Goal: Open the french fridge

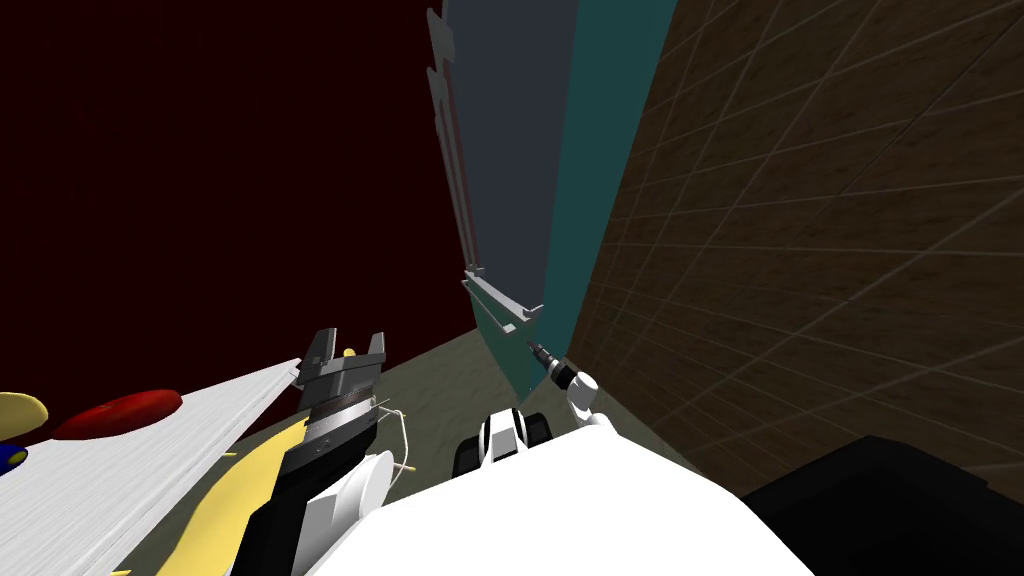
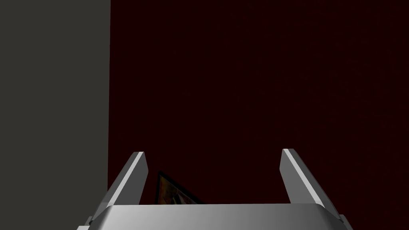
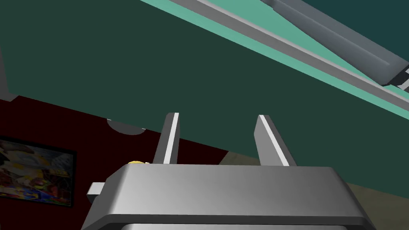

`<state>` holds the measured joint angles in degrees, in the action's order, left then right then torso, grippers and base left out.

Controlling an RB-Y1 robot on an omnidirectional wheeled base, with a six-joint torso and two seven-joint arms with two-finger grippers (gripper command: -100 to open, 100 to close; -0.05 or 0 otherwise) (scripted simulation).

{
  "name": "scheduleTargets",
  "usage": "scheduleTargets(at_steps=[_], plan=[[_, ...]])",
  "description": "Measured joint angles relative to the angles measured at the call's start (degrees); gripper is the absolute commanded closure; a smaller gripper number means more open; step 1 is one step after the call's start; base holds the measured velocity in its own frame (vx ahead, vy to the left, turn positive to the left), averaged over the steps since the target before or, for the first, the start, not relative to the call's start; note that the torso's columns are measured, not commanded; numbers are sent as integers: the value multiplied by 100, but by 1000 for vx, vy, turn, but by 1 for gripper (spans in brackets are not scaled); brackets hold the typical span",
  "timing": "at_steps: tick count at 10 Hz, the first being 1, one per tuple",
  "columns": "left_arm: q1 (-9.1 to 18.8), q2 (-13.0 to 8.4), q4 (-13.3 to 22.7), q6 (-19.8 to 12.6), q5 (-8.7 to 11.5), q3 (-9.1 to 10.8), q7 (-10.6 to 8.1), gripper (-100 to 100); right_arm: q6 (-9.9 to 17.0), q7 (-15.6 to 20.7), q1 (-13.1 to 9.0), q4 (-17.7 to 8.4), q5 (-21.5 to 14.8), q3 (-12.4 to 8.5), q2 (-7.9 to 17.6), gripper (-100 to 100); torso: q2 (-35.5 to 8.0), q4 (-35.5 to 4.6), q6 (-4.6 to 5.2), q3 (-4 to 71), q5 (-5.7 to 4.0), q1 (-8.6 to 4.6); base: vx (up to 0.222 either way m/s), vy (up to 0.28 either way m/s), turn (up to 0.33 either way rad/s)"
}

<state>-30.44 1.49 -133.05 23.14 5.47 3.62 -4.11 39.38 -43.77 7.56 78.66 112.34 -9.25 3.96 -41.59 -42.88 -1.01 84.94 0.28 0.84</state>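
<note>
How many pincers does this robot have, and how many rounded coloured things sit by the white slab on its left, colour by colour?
pincers: 2 (left pincer, right pincer)
red rounded thing: 1
yellow rounded thing: 1
blue rounded thing: 1
total: 5

- The tall teal fridge [image 1: 600, 150] has smooth, matt panels; its long grey bar handle [image 3: 339, 40] has a soft satin sheen.
- The brown tiled wall [image 1: 820, 220] beside the fridge shows a wood-like grain.
- The dark red wall [image 1: 220, 180] on the fridge's other side is plain and matt.
- The white tabletop [image 1: 130, 470], well apart from the fridge, bears fine brushed-looking streaks.
- The right gripper [image 3: 217, 139] near the fridge has smooth, metal-looking grey fingers [image 3: 169, 135].
</note>
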Motion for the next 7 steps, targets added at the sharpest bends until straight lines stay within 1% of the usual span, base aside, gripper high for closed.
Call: scheduleTargets(at_steps=[1,2,3,5,6,7], plan=[[0,0,0,0,0,0,0,0,74,20,14,-53,138,-49,-140,-100,11,2,1,7,2,5,7,27,-6],[0,0,0,0,0,0,0,0,42,-108,111,106,124,-2,-166,-100,5,-12,0,6,6,7,-10,13,15],[0,0,0,0,0,0,0,0,17,-172,97,108,130,-7,-166,-100,7,-15,-14,3,3,8,-1,-20,4],[0,0,0,0,0,0,0,0,52,-65,-17,-73,180,-57,-210,-100,27,-5,-19,11,0,9,-2,-9,-21],[0,0,0,0,0,0,0,0,73,-21,-30,-80,230,-73,-328,-100,43,13,-30,15,-10,19,-5,12,-8],[1,0,0,0,0,-1,0,0,142,4,-58,-45,300,-106,-377,-100,92,62,-33,34,-34,0,-13,27,31]])
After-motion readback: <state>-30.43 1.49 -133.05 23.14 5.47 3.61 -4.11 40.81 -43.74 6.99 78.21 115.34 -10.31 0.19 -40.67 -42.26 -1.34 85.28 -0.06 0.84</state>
